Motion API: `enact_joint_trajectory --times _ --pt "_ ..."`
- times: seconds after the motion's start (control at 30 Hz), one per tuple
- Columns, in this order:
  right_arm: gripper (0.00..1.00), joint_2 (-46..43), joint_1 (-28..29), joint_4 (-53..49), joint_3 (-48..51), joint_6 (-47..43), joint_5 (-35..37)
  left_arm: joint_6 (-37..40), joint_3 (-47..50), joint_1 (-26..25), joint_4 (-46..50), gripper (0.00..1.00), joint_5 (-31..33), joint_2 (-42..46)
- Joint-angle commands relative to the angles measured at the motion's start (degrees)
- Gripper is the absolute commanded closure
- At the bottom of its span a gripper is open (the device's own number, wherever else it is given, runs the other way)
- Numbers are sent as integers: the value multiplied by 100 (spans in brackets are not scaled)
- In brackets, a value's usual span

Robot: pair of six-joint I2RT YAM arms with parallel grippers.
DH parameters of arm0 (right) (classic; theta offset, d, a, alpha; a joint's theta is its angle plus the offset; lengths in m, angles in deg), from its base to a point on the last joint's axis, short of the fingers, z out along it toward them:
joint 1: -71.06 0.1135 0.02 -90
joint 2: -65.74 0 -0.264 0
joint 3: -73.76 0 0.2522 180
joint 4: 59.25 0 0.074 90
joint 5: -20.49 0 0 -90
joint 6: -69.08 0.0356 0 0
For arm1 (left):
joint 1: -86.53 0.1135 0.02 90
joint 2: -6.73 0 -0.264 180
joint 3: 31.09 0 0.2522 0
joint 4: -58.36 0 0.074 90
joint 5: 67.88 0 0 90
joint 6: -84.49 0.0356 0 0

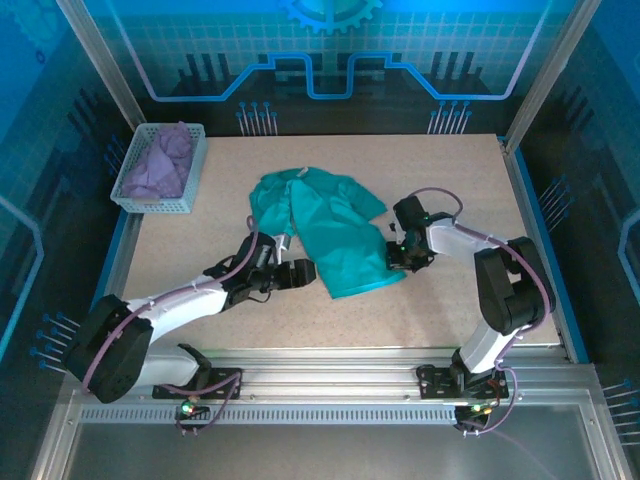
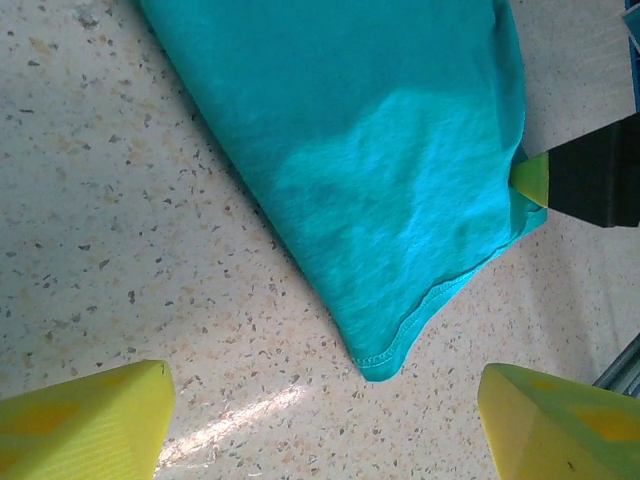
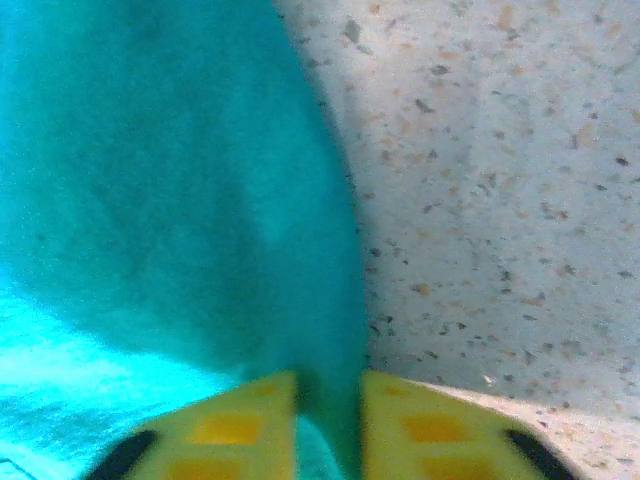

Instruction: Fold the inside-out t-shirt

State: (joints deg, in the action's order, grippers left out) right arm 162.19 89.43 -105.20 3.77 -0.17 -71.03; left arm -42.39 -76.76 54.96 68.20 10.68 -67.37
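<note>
Now the fold is only starting. The teal t-shirt (image 1: 325,225) lies in the middle of the speckled table (image 1: 460,180). It is soft and wrinkly, bunched up at the top, with a stitched hem at the bottom. The right gripper (image 3: 328,415) has its yellow fingers pinched on the shirt's right edge. The left gripper (image 2: 322,380) is wide open, low over the table, with the shirt's pointy bottom corner just in front of it. I think it needs to slide in and pinch that corner next, so both can lift together. A purple cloth (image 1: 160,165) sits in a light blue basket (image 1: 197,150), well apart.
</note>
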Motion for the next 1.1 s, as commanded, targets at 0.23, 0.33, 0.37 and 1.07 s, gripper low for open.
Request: enact_joint_trajectory --times 0.23,0.33,0.37,1.07 --pt "100 -2112 276 575 -1242 1017 -2303 426 -25 -121 -800 19 -64 84" --pt "100 -2325 570 1062 -1775 1488 -2366 504 130 -233 -982 16 208 522" --pt "100 -2333 640 1214 -1901 1595 -2330 486 200 -251 -1004 15 338 740" --pt "100 -701 1696 1589 -3822 2008 -2000 1645 -170 -1612 -548 12 2739 1806"
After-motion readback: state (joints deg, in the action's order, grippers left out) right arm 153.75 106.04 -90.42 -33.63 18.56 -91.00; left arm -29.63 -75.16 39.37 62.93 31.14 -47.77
